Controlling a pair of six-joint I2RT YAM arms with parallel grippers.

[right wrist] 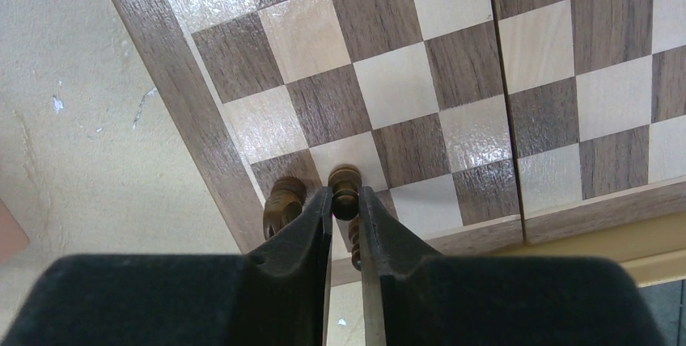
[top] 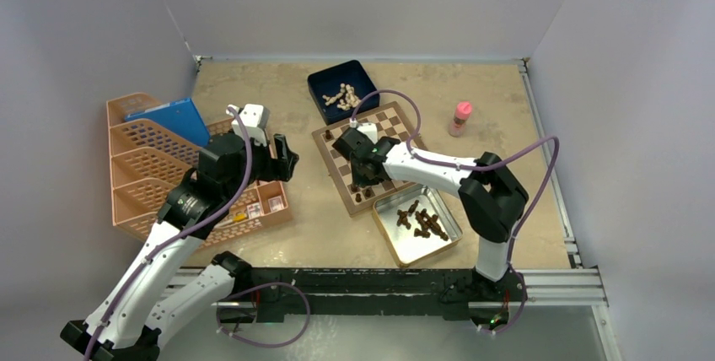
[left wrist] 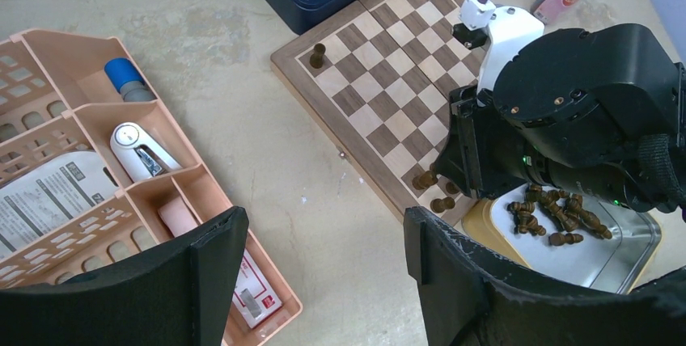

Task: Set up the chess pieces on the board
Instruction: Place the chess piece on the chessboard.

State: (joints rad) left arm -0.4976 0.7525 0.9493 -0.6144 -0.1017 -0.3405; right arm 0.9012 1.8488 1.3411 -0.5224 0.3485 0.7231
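Nearest to us, both arms are bolted at the near edge of the surface (top: 320, 230). The left arm (top: 147, 268) climbs from the lower left, folds at its elbow and reaches rightward. The left pincer (left wrist: 323, 229) hangs above the surface between the peach organizer tray (top: 139, 188) and the board (left wrist: 380, 87). Its fingers (left wrist: 214, 265) are released, wide apart, with nothing between them.

The right arm (top: 434, 171) stands upright from its base and bends sharply at the elbow. Its forearm stretches leftward past the far side of the silver tin (top: 411, 249), with the wrist tipped down over the board's nearest corner. In that tin lies a heap of dark brown chessmen (top: 424, 222), most of them on their sides.

At that corner, the right pincer (right wrist: 345, 200) is clenched narrowly on an upright dark brown chessman (right wrist: 345, 184), one finger against each flank. The chessman is over the light square next to the corner square. A second dark piece (right wrist: 285, 204) stands on a dark edge square next to the corner square, just beside one finger; we cannot tell whether they touch. A lone dark piece (left wrist: 318, 55) stands upright at the board's left corner.

Farther back, just beyond the board's far edge, the dark blue box (top: 325, 91) holds pale cream chessmen (top: 344, 95). A pink-capped bottle (top: 461, 118) stands upright to the right of the board, well apart from it.
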